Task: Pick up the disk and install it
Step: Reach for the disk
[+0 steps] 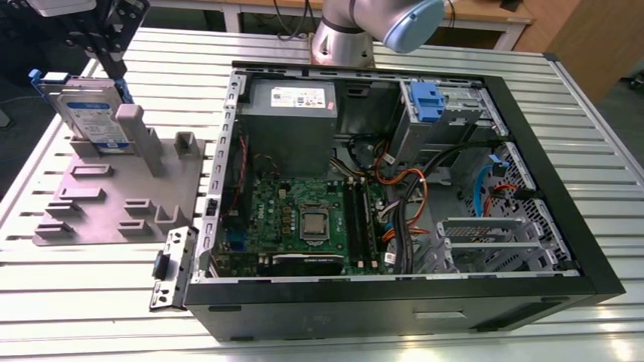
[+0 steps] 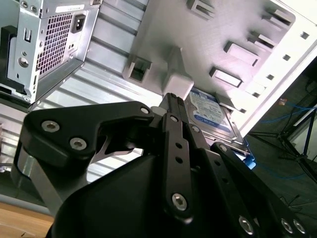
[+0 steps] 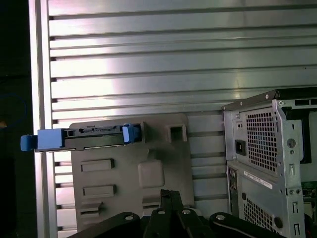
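No print can be read. The disk (image 1: 93, 115), at the exterior view's upper left, carries a white-and-blue label with lettering too small to make out. The power supply (image 1: 292, 102) near the top centre bears a white label with a red mark, and a white sticker (image 3: 257, 180) lies on the rear of the computer case (image 3: 292, 208) in the first wrist view, both illegible.

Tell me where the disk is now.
At the exterior view's left, the disk stands on edge on the grey plate, against an upright peg, beside the open computer case, below the gripper.
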`<action>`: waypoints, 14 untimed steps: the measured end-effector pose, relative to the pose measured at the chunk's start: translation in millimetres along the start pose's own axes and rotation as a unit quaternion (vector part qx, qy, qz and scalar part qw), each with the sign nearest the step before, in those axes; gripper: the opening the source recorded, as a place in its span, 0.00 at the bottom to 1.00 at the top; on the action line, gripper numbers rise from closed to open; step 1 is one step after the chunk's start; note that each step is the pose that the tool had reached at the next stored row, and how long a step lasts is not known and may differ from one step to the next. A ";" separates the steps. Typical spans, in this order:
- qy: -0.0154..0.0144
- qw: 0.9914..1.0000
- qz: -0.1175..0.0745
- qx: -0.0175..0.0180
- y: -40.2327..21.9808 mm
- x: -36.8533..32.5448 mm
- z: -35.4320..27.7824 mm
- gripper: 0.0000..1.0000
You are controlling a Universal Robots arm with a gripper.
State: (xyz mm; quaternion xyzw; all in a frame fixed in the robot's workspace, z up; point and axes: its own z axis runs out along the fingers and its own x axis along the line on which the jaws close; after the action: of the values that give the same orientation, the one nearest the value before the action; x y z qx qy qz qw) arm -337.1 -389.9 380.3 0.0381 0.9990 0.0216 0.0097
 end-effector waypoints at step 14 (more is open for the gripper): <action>0.000 1.000 0.000 0.000 -0.2 7.9 1.4 0.11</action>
State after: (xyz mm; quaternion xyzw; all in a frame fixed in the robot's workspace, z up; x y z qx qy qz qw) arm -345.0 -389.5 378.8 0.0380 0.9990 0.0215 0.0092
